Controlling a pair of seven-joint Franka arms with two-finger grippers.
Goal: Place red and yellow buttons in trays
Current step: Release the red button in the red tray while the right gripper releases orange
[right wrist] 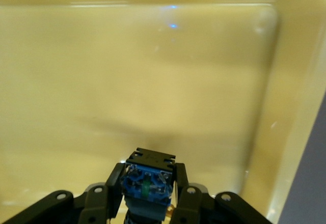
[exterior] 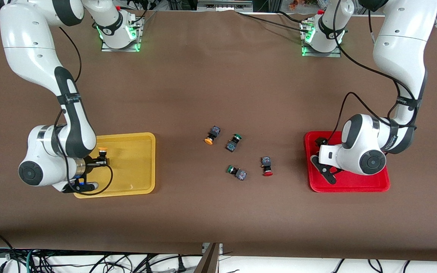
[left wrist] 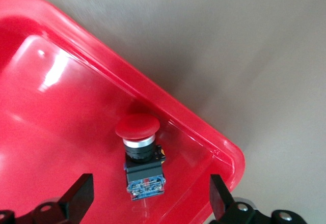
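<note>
My right gripper (exterior: pixel 102 159) is over the yellow tray (exterior: pixel 135 163) and shut on a yellow button (exterior: pixel 102 151). In the right wrist view the gripper (right wrist: pixel 147 184) grips the button's blue-grey body (right wrist: pixel 148 175) above the tray floor (right wrist: pixel 153 71). My left gripper (exterior: pixel 320 158) is over the red tray (exterior: pixel 355 182), open and empty. In the left wrist view it (left wrist: pixel 150 196) stands around a red button (left wrist: pixel 137 127) lying in the tray (left wrist: pixel 61 107) near a corner. One yellow button (exterior: pixel 211 135) and one red button (exterior: pixel 267 166) lie on the table between the trays.
Two green-capped switches (exterior: pixel 233 142) (exterior: pixel 236 171) lie between the trays, close to the loose yellow and red buttons. Brown table mat (exterior: pixel 218 76) all round. Both arm bases stand at the table's edge farthest from the front camera.
</note>
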